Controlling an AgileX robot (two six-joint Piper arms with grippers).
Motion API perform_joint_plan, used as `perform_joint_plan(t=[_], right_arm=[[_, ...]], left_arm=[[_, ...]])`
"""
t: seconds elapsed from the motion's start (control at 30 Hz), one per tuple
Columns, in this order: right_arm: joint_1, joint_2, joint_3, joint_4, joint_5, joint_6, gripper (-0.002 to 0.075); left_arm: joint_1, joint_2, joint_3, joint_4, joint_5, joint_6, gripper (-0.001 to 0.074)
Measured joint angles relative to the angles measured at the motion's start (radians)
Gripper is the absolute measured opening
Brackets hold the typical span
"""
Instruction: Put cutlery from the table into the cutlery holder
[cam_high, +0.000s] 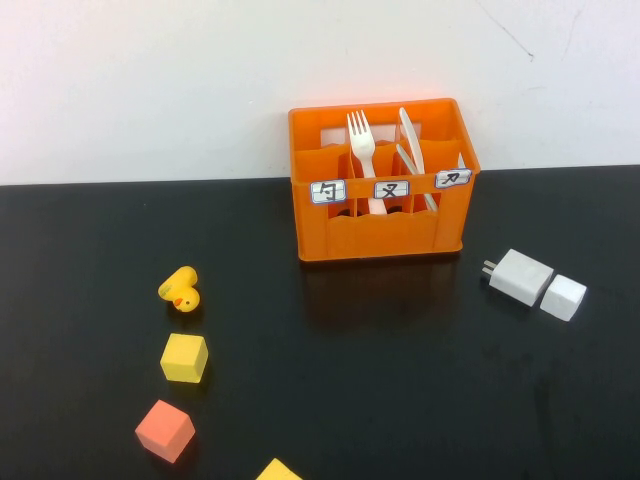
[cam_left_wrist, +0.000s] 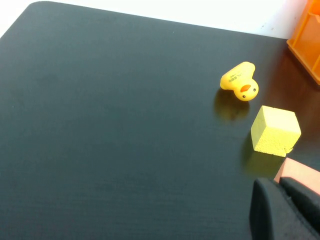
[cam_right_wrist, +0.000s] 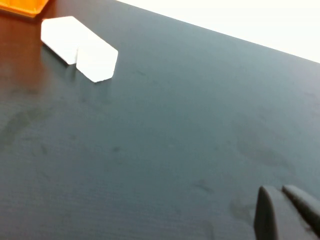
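The orange cutlery holder (cam_high: 380, 215) stands at the back of the black table (cam_high: 400, 380). The white fork (cam_high: 362, 140) stands upright in its middle slot. The white knife (cam_high: 410, 130) and the pale knife (cam_high: 408, 160) lean in its right slot. No cutlery lies on the table. Neither arm shows in the high view. In the left wrist view my left gripper (cam_left_wrist: 274, 184) is shut and empty, low over the table near a pinkish-orange cube (cam_left_wrist: 300, 172). In the right wrist view my right gripper (cam_right_wrist: 276, 191) is shut and empty over bare table. One corner of the holder shows in each wrist view (cam_left_wrist: 306, 37) (cam_right_wrist: 20, 6).
A white charger and a white cube lie right of the holder, also in the right wrist view (cam_right_wrist: 62, 35). A yellow duck (cam_high: 181, 290), a yellow cube (cam_high: 184, 358), an orange cube (cam_high: 165, 430) and another yellow block (cam_high: 278, 471) sit at the front left.
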Motion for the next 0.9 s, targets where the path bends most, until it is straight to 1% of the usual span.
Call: perform_joint_plan(t=[0.37, 0.47, 0.6, 0.73, 0.9], right_arm=[[0.0, 0.0, -0.002, 0.0, 0.001, 0.011, -0.0002], [0.0, 0.0, -0.002, 0.0, 0.001, 0.058, -0.0002], [0.0, 0.0, -0.002, -0.003, 0.001, 0.17, -0.0002], [0.0, 0.0, -0.002, -0.046, 0.001, 0.283, -0.0002], [0.0, 0.0, -0.002, -0.06, 0.001, 0.349, -0.0002]], left_arm=[[0.0, 0.0, -0.002, 0.0, 0.0, 0.0, -0.0001], [0.0, 0.0, -0.002, 0.0, 0.0, 0.0, -0.0001], [0.0, 0.0, -0.002, 0.0, 0.0, 0.0, -0.0001], [0.0, 0.0, -0.002, 0.0, 0.0, 0.0, -0.0001], [0.0, 0.0, -0.002, 0.0, 0.0, 0.0, -0.0001]])
